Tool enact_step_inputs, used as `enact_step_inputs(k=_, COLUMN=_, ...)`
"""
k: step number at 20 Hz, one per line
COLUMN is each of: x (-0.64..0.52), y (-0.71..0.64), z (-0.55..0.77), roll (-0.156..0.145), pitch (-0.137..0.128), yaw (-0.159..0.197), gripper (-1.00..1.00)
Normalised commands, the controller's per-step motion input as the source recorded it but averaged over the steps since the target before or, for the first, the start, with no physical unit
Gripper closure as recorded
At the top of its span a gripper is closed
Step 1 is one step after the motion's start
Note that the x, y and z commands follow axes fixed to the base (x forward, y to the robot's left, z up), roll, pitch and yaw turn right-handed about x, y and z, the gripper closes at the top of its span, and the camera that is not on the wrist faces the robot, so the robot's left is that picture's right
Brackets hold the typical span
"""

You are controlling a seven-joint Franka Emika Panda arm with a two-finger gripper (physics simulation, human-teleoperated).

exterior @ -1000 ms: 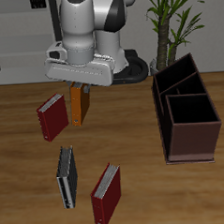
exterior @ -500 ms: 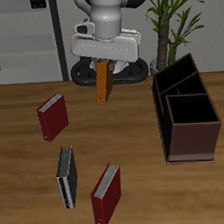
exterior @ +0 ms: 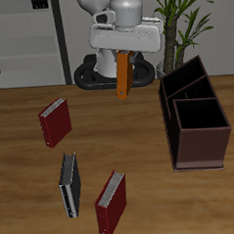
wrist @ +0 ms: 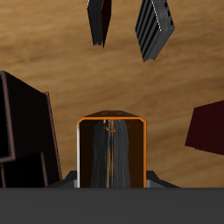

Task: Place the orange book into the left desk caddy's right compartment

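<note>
- Sat at the wooden table's (exterior: 21, 125) edge, open-topped: dark maroon-brown rectangular left desk caddy (exterior: 199, 143).
- Hung upright in the air, well short of the caddy: thin orange book (exterior: 124, 74), no writing legible.
- Clamped on that book: gripper (exterior: 124, 52).

A simulated office or study: a wood-grain desk (exterior: 20, 110) carries scattered books (exterior: 55, 122) and a maroon desk caddy (exterior: 197, 124), with a potted plant (exterior: 180, 17) at one o'clock and shelving (exterior: 24, 36) at eleven.
</note>
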Motion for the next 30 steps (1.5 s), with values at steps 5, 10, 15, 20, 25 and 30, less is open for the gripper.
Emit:
enact_step_inputs(k=5, x=0.06, y=0.29, z=0.25, roll=0.026, pitch=-0.034, yaw=0.011, gripper=1.00)
enact_step_inputs(k=10, x=0.20, y=0.31, z=0.26, roll=-0.006, pitch=-0.002, yaw=-0.005, gripper=1.00)
enact_step_inputs(k=15, x=0.19, y=0.37, z=0.13, roll=0.022, pitch=0.020, yaw=0.026, gripper=1.00)
enact_step_inputs(k=20, x=0.16, y=0.25, z=0.13, roll=0.007, pitch=0.003, yaw=0.013, gripper=1.00)
enact_step_inputs(k=25, x=0.18, y=0.30, z=0.07, roll=0.009, pitch=0.010, yaw=0.016, gripper=1.00)
enact_step_inputs(k=30, x=0.17, y=0.34, z=0.07, roll=0.043, pitch=0.013, yaw=0.022, gripper=1.00)
